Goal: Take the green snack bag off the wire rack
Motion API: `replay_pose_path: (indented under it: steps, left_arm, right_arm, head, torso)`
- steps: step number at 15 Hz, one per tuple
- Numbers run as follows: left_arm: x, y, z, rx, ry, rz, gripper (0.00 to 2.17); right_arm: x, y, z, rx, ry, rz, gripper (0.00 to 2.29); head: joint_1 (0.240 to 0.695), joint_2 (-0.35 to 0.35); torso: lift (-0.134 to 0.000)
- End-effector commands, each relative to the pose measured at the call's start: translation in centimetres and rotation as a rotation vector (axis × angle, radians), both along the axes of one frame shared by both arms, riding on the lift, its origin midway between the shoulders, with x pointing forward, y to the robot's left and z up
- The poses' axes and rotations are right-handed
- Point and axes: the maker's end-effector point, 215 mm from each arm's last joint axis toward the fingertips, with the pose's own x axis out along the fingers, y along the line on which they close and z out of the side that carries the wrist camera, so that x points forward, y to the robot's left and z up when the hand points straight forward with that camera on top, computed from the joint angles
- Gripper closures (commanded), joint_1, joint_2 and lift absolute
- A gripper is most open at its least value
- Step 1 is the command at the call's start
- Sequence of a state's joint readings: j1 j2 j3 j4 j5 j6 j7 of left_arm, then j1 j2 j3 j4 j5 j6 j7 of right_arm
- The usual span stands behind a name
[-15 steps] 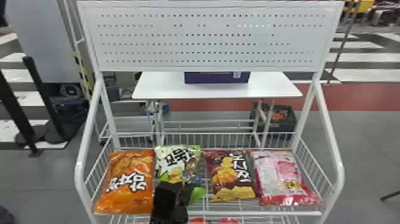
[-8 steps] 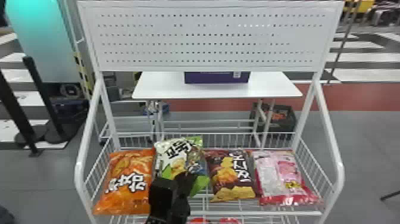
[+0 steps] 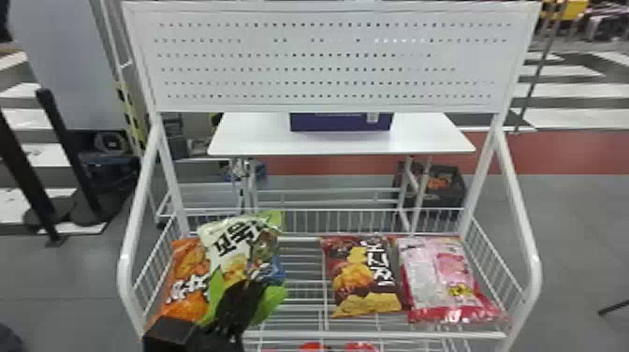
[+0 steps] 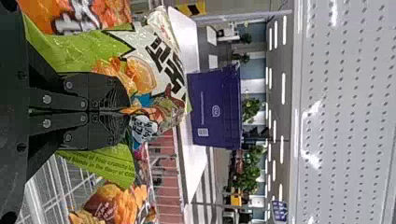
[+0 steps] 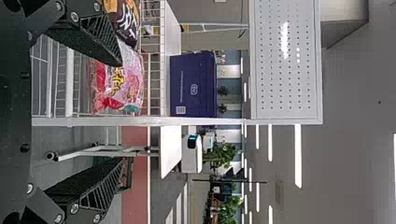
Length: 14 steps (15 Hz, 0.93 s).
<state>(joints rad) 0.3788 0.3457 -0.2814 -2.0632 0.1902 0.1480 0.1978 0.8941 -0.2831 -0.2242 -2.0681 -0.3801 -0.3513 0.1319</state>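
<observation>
Green snack bag (image 3: 236, 238) is pinched in left hand (image 4: 127, 112), tilted over the wire rack (image 3: 125, 281), partly covering orange bag (image 3: 187, 264), long axis running up from the grip; front rail (image 3: 374, 335) must likely be cleared on pull-back.

An orange snack bag (image 3: 185, 271), a brown snack bag (image 3: 365, 276) and a pink snack bag (image 3: 444, 281) beneath a white perforated panel (image 3: 327, 61).

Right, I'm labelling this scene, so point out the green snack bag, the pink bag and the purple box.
Green snack bag (image 3: 238, 255): head view, on its printed front.
Pink bag (image 3: 440, 281): head view, middle of its front.
Purple box (image 4: 215, 108): left wrist view, on its front face.
</observation>
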Motion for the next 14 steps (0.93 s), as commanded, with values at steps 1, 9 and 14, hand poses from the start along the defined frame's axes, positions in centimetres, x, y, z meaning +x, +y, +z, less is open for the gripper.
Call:
replay_pose_path:
  steps: [1,9,14]
  left_arm:
    - [-2.9,3.4,2.1,-0.029,-0.065,0.032,1.52]
    - [-11.4,9.4,6.5,-0.075,-0.233,0.09,1.52]
    - [-12.4,12.2,4.7,-0.03,-0.204,0.126,1.52]
  right_arm:
    - [0.1,0.4,-0.2,0.004,0.002,0.006,0.17]
    - [0.1,0.8,-1.0,0.007,0.018,0.014,0.17]
    - [0.1,0.9,-1.3,0.01,0.022,0.018,0.17]
  head:
    - [0.499,0.0]
    - [0.499,0.0]
    - [0.499,0.0]
  torso:
    - [0.0]
    - [0.0]
    - [0.0]
